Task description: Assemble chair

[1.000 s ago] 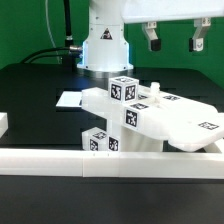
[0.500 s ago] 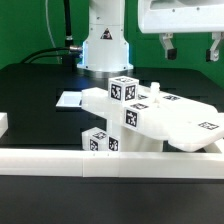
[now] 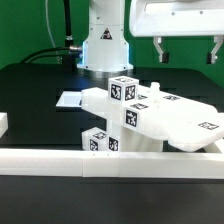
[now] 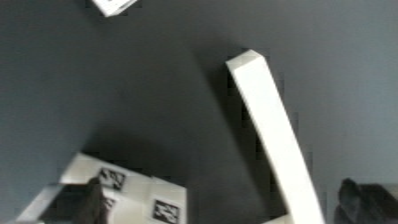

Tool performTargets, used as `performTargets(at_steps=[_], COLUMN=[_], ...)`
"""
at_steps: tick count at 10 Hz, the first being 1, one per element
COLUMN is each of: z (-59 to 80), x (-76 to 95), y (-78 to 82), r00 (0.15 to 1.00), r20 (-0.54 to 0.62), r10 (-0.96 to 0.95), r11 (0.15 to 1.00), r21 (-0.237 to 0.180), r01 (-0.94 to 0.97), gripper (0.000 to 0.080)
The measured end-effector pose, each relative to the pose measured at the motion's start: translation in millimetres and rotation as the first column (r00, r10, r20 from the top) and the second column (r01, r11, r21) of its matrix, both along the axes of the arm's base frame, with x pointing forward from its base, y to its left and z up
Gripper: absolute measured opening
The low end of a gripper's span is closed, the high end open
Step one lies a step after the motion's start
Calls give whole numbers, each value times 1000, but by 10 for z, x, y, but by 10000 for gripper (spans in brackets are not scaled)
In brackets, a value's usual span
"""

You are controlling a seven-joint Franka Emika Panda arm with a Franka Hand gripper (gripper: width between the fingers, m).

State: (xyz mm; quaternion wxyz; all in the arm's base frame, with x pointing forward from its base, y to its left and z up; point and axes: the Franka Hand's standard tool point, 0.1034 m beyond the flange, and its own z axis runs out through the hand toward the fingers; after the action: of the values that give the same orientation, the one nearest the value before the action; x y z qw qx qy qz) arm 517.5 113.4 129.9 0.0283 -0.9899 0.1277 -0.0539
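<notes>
The exterior view sits low at the near edge of the worktop (image 3: 40, 85), facing the arm's base (image 3: 105, 45) across the border rail (image 3: 110, 158) and the chair parts (image 3: 150, 115). The wrist view looks down from above at moderate height; both share the tagged parts and rail.

White Franka arm, base column (image 3: 105, 40) upright at the back of the scene. Wrist and white two-finger gripper (image 3: 187, 50) hang high at the exterior view's right, pointing down. Jaws spread wide, nothing between them. Dark fingertips (image 3: 158, 52) visible; in the wrist view fingertips (image 4: 61, 203) show as blurred dark shapes at the frame's edge.
</notes>
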Motion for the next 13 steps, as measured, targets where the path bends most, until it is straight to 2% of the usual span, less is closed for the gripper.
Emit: performTargets(at_steps=[5,6,8,9,13], z=[-15,-58,-229,-300,-280], x=[-25,-70,-317,-415,-373], y=[-35,-52,69,59,47], r00=[962,951,932,931,934], r20=[9,30,69,68,55], r10=[272,307,355,359,354], r11=[962,951,934,932,934], r21=[-33,-48,-74,-79,-73], r01=[-271,-305,-350,-354,-350], gripper=[649,649,649,649,649])
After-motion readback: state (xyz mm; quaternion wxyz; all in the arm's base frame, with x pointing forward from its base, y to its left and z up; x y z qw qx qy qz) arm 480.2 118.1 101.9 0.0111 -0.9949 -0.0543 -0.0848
